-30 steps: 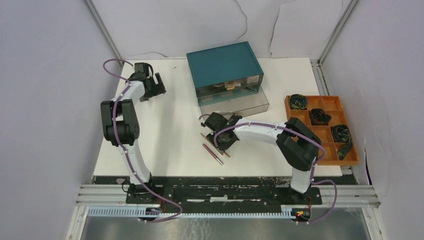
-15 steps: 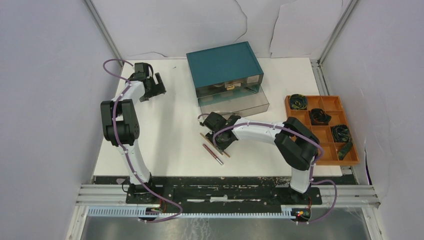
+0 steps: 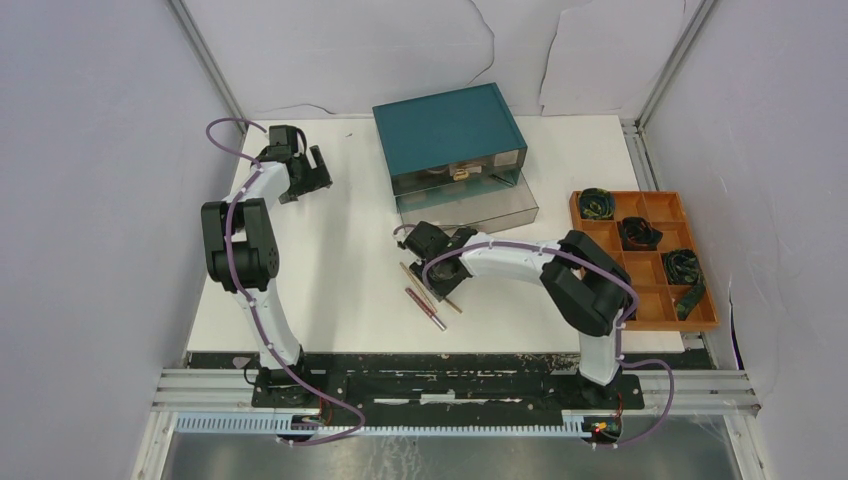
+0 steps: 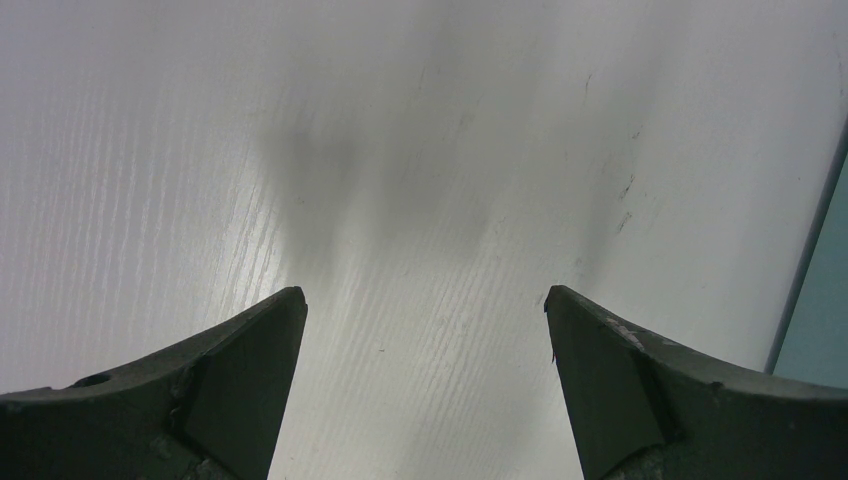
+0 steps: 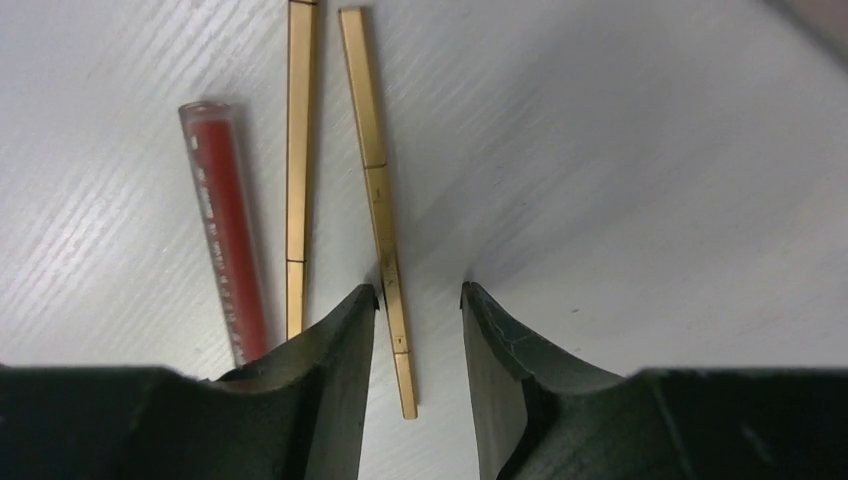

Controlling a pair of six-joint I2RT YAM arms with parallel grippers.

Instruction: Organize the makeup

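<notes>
Three thin makeup sticks lie on the white table: two gold pencils (image 5: 378,180) (image 5: 298,150) and a red clear-capped tube (image 5: 225,250). In the top view they lie left of centre (image 3: 425,305). My right gripper (image 5: 420,292) is low over them, jaws narrowly open. The right-hand gold pencil lies between the jaws, close against the left finger (image 5: 345,330), with a gap to the right finger. In the top view this gripper (image 3: 440,282) is in front of the drawer box. My left gripper (image 4: 425,295) is wide open and empty over bare table at the far left (image 3: 318,170). Compacts, tin and palette are out of view.
The teal drawer box (image 3: 448,135) stands at the back centre, its clear drawer (image 3: 467,208) pulled out toward my right gripper. Its edge shows in the left wrist view (image 4: 825,300). An orange tray (image 3: 655,300) with black coiled items sits at the right.
My right gripper has shifted a little over the pencils. The left arm has not moved.
</notes>
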